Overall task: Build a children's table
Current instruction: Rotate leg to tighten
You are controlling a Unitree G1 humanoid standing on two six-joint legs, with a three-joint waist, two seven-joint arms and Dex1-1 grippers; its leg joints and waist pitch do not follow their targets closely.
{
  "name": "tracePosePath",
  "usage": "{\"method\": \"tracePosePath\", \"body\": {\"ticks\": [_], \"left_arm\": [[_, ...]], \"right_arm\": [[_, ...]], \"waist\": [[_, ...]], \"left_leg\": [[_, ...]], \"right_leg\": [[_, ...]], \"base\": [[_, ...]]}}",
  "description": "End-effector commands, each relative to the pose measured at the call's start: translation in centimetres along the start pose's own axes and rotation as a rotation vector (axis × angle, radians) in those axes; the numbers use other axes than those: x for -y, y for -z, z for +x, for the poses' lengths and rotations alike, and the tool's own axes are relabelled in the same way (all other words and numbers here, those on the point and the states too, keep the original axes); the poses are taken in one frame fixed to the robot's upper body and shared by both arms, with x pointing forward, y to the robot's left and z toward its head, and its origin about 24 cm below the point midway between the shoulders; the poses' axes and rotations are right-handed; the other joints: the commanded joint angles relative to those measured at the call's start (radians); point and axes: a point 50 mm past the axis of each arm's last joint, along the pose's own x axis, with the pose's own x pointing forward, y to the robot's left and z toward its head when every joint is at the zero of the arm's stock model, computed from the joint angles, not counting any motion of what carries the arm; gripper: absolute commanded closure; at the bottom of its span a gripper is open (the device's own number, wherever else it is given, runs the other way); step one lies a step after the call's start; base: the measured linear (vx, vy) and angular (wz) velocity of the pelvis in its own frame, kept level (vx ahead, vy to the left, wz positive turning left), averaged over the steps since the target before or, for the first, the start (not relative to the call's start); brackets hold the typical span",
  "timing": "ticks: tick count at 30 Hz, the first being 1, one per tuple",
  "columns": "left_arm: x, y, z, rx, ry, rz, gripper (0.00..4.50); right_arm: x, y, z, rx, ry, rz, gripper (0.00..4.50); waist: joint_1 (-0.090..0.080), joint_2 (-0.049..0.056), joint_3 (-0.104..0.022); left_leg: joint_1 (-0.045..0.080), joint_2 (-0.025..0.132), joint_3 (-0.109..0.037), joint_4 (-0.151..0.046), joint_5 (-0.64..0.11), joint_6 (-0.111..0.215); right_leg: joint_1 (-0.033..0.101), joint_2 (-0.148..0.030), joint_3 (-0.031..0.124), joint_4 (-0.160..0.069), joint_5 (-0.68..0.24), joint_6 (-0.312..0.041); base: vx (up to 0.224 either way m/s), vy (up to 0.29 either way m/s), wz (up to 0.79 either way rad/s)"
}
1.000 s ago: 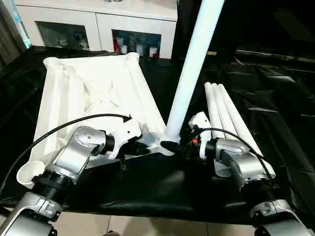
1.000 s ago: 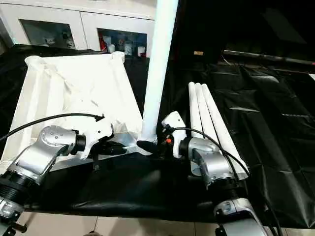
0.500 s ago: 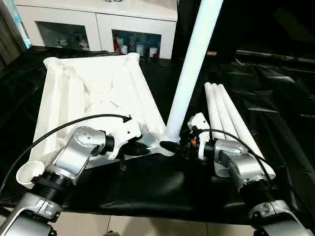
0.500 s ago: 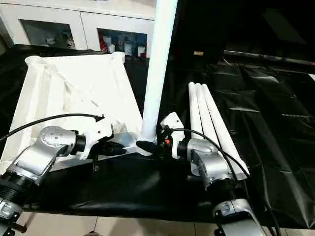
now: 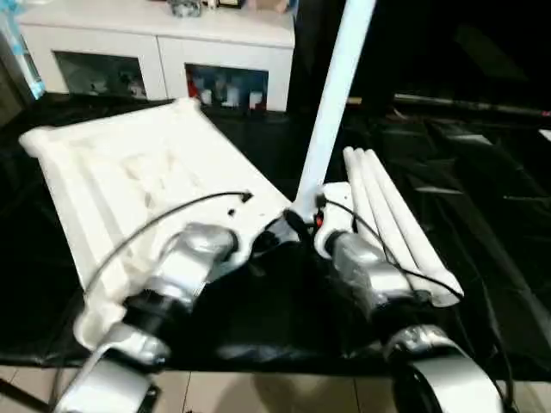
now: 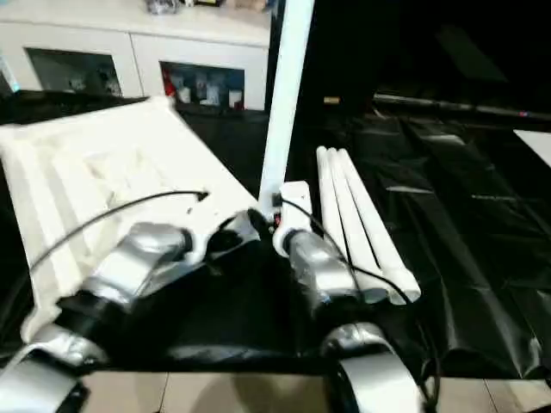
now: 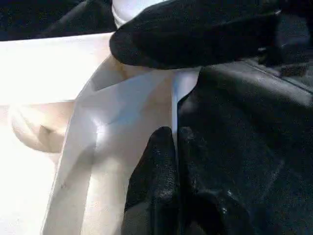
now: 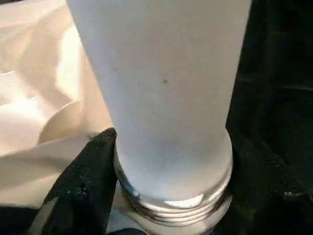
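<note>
The children's table top point(image 5: 129, 181) lies white and ribbed side up on black cloth, at the left. One white leg point(image 5: 331, 103) stands in its near right corner socket, leaning a little to the right. My right gripper point(image 5: 297, 222) is closed around this leg's threaded base point(image 8: 166, 98), with one black finger point(image 8: 85, 188) pressed against it. My left gripper point(image 5: 271, 243) is beside that corner, its fingers point(image 7: 164, 152) pinched together on the top's thin near rim. Three more legs point(image 5: 387, 215) lie side by side at the right.
A white cabinet point(image 5: 155, 43) with glass-fronted shelves stands behind the work surface. Crinkled black cloth point(image 5: 482, 172) covers the surface to the right of the loose legs. The surface's near edge point(image 5: 284, 370) runs just below my forearms, with pale floor beyond it.
The whole picture has shifted and tilted with the head camera. Both grippers stay at the corner socket, and the right one has closed in a little on the leg's base.
</note>
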Motion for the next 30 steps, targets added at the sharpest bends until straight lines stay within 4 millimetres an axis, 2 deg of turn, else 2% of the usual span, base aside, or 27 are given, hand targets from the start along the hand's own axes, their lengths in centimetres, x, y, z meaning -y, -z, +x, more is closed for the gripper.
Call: {"method": "tracePosePath", "body": {"ticks": [1,7,9,10,13,14,16,19,20,21,24,27,30], "left_arm": [[0.5,-0.5,0.6,-0.015,0.002,0.020,4.50],[-0.5,0.4,-0.3,-0.030,-0.016,0.049,4.50],[-0.6,0.7,-0.7,-0.027,-0.008,0.061,4.50],[-0.7,0.9,-0.9,-0.029,-0.005,0.063,4.50],[-0.9,1.3,-1.4,-0.028,0.016,0.076,4.50],[-1.0,1.4,-1.6,-0.028,0.020,0.076,4.50],[-1.1,1.7,-2.0,-0.019,0.046,0.094,4.50],[-1.4,2.3,-3.0,-0.010,0.088,0.111,4.50],[-1.4,2.5,-3.3,-0.008,0.101,0.113,4.50],[-1.5,2.8,-3.9,0.004,0.141,0.121,4.50],[-1.3,3.1,-4.7,0.014,0.211,0.128,4.50],[-1.1,3.0,-5.4,0.038,0.273,0.157,4.50],[-0.7,2.6,-6.0,0.049,0.346,0.166,4.50]], "right_arm": [[-1.4,3.4,-0.1,-0.144,-0.029,0.023,1.67],[-2.0,2.3,0.2,-0.069,-0.108,0.041,1.67],[-1.8,1.7,0.2,-0.036,-0.131,0.039,1.12],[-1.7,1.5,0.2,-0.023,-0.140,0.030,0.98],[-1.0,0.7,0.0,0.010,-0.175,0.023,0.77],[-0.8,0.5,0.0,0.015,-0.181,0.023,0.55],[-0.1,-0.2,-0.3,0.030,-0.202,0.016,0.44],[1.2,-1.2,-1.4,0.045,-0.314,-0.037,0.44],[1.5,-1.3,-1.8,0.043,-0.350,-0.054,0.44],[1.9,-1.5,-2.5,0.032,-0.421,-0.088,0.44],[2.6,-1.3,-3.7,-0.009,-0.513,-0.175,0.44],[3.0,-0.7,-4.7,-0.073,-0.589,-0.257,0.44],[3.0,-0.7,-5.2,-0.090,-0.647,-0.279,0.44]], "waist": [[-0.002,0.016,-0.045],[-0.001,0.016,-0.047],[-0.002,0.016,-0.048],[-0.005,0.016,-0.050],[-0.008,0.016,-0.050],[-0.008,0.015,-0.051],[-0.008,0.016,-0.053],[-0.004,0.015,-0.057],[0.002,0.015,-0.061],[0.004,0.016,-0.062],[0.008,0.015,-0.064],[0.011,0.015,-0.062],[0.015,0.015,-0.057]], "left_leg": [[0.009,0.009,-0.011,-0.079,-0.422,-0.042],[0.004,0.011,-0.011,-0.082,-0.424,-0.036],[0.000,0.012,-0.011,-0.083,-0.416,-0.032],[-0.005,0.013,-0.011,-0.084,-0.394,-0.030],[-0.005,0.012,-0.008,-0.082,-0.384,-0.024],[-0.006,0.014,-0.007,-0.083,-0.365,-0.021],[-0.009,0.014,-0.005,-0.083,-0.328,-0.015],[-0.011,0.016,-0.001,-0.079,-0.255,0.000],[-0.010,0.016,0.001,-0.075,-0.208,0.014],[-0.007,0.016,0.004,-0.073,-0.163,0.028],[-0.008,0.017,0.008,-0.069,-0.105,0.052],[-0.004,0.018,0.010,-0.069,-0.117,0.053],[-0.003,0.020,0.010,-0.073,-0.168,0.037]], "right_leg": [[0.011,-0.059,0.024,-0.111,-0.458,-0.106],[0.013,-0.059,0.025,-0.105,-0.412,-0.122],[0.016,-0.061,0.026,-0.104,-0.392,-0.129],[0.020,-0.060,0.027,-0.099,-0.363,-0.136],[0.020,-0.058,0.027,-0.099,-0.346,-0.147],[0.022,-0.058,0.028,-0.097,-0.320,-0.154],[0.026,-0.057,0.028,-0.092,-0.266,-0.169],[0.035,-0.056,0.028,-0.082,-0.152,-0.193],[0.040,-0.053,0.027,-0.076,-0.073,-0.204],[0.040,-0.050,0.026,-0.070,0.003,-0.223],[0.045,-0.052,0.023,-0.061,0.100,-0.251],[0.044,-0.054,0.023,-0.064,0.078,-0.259],[0.043,-0.057,0.024,-0.072,-0.016,-0.248]], "base": [[0.000,0.000,0.00],[0.000,0.000,0.00],[0.000,0.000,0.00],[0.000,0.000,0.00],[0.000,0.000,0.00],[0.000,0.000,0.00],[0.000,0.000,0.00],[0.000,0.000,0.00],[0.000,0.000,0.00],[0.000,0.000,0.00],[0.000,0.000,0.00],[0.000,0.000,0.00],[0.000,0.000,0.00]]}}
